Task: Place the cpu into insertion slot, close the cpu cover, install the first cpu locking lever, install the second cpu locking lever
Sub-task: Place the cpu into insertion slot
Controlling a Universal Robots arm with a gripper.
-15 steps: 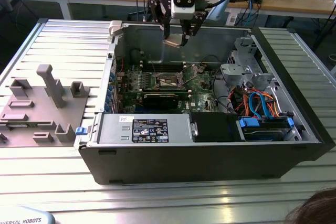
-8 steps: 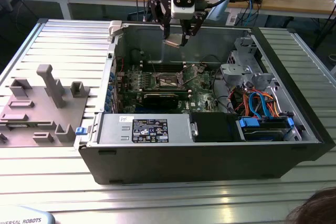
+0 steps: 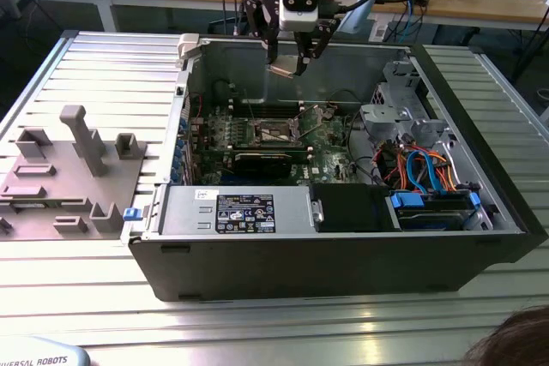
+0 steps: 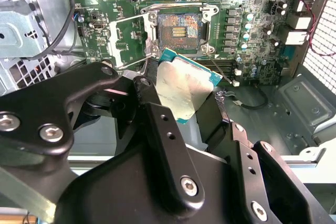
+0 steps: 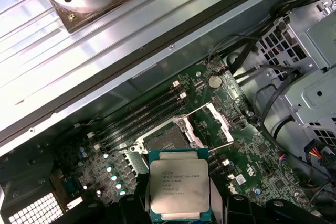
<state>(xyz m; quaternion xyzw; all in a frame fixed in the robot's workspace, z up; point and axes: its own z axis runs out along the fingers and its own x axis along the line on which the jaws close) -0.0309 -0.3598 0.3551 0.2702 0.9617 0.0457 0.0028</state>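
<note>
My gripper [image 3: 290, 64] hangs over the open computer case, shut on the cpu [image 3: 283, 70]. The cpu [image 5: 180, 187] is a small square chip with a silver top, held by its edges between the black fingers [image 4: 157, 114]. Its shiny underside [image 4: 186, 90] faces the second wrist view. Below it on the green board lies the insertion slot [image 5: 163, 142] [image 4: 178, 30], open, with its dark centre bare. The cpu cover [image 5: 219, 120] [image 4: 131, 35] stands swung up beside the slot. In the exterior view the slot [image 3: 276, 132] sits well below the gripper.
Long black memory slots [image 5: 142, 116] run beside the slot. A metal drive cage [image 3: 399, 109] and coloured cables [image 3: 425, 169] fill the case at the exterior view's right. A grey fixture [image 3: 73, 169] lies on the table at that view's left. A person's hair [image 3: 515, 340] shows at the corner.
</note>
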